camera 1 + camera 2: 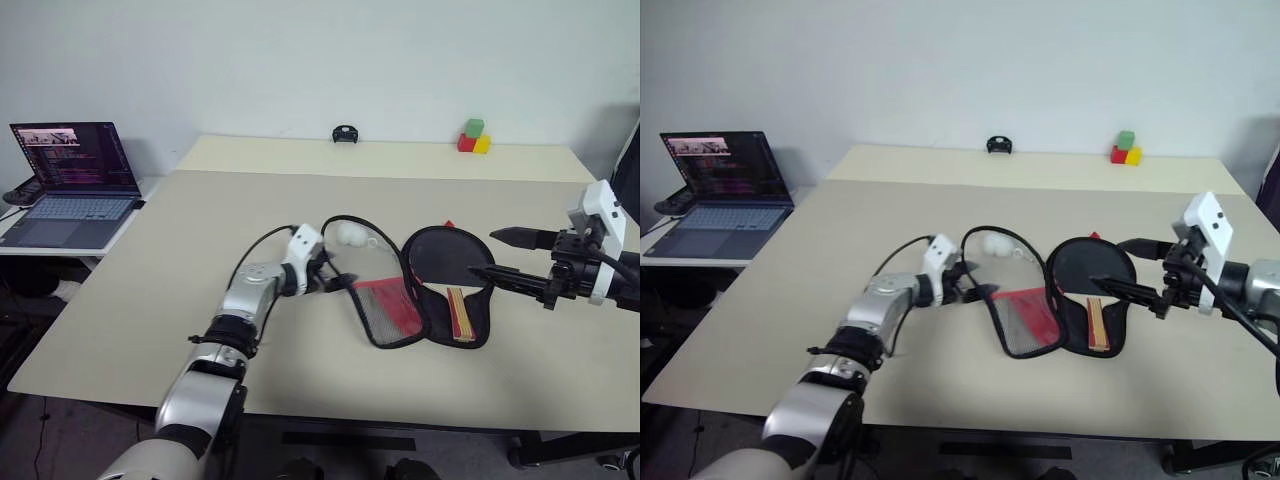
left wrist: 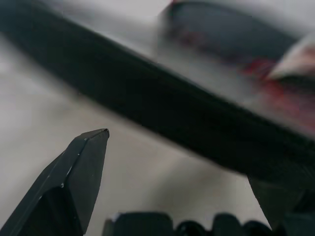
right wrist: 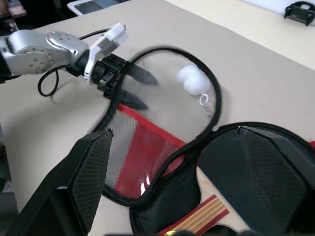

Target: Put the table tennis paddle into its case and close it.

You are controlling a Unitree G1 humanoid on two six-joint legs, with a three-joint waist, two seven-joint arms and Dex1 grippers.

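One soft black fabric case (image 1: 385, 300) lies unzipped on the beige desk (image 1: 140, 290), red mesh flap spread, holding one table tennis paddle (image 1: 450, 270) with striped wooden handle. Left gripper (image 1: 335, 283) and right gripper (image 1: 500, 255) fingers spread, empty. Beyond, two white balls (image 1: 348, 233), three blocks (image 1: 474, 138).

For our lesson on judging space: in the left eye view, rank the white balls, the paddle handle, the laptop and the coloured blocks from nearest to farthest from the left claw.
1. White balls, just beyond the left claw, behind the open case's flap.
2. Paddle handle, to the claw's right.
3. Laptop, far left on a side table.
4. Coloured blocks, at the far right edge.
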